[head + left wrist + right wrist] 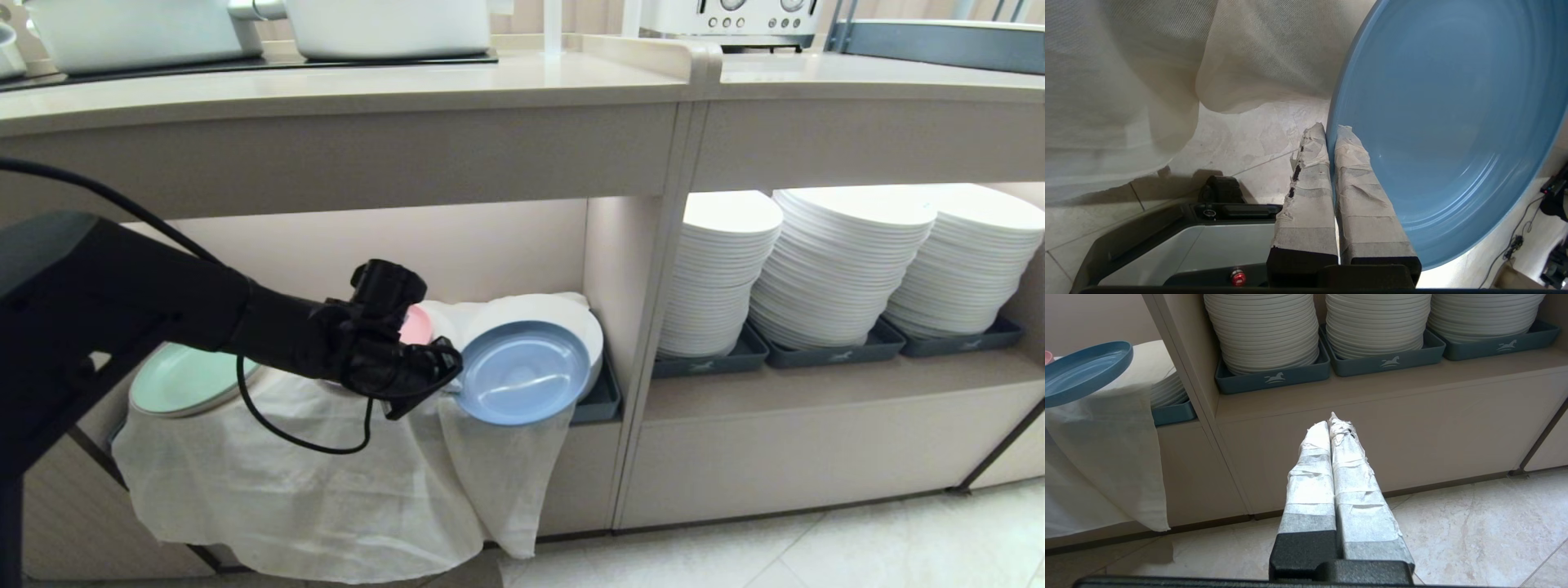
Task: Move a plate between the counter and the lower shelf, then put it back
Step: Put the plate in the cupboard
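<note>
Light-blue plate [522,371] in left gripper [445,371]

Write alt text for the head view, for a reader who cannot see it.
The left gripper holds the light-blue plate by its rim, tilted, at the front of the lower shelf, above a draped white cloth. A mint-green plate and a pink plate lie in the same recess; tall white plate stacks fill the next one, under the counter.

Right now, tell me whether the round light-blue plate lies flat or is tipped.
Tipped: the light-blue plate tilts its face outward, held by its rim in the left hand before the lower shelf.
</note>
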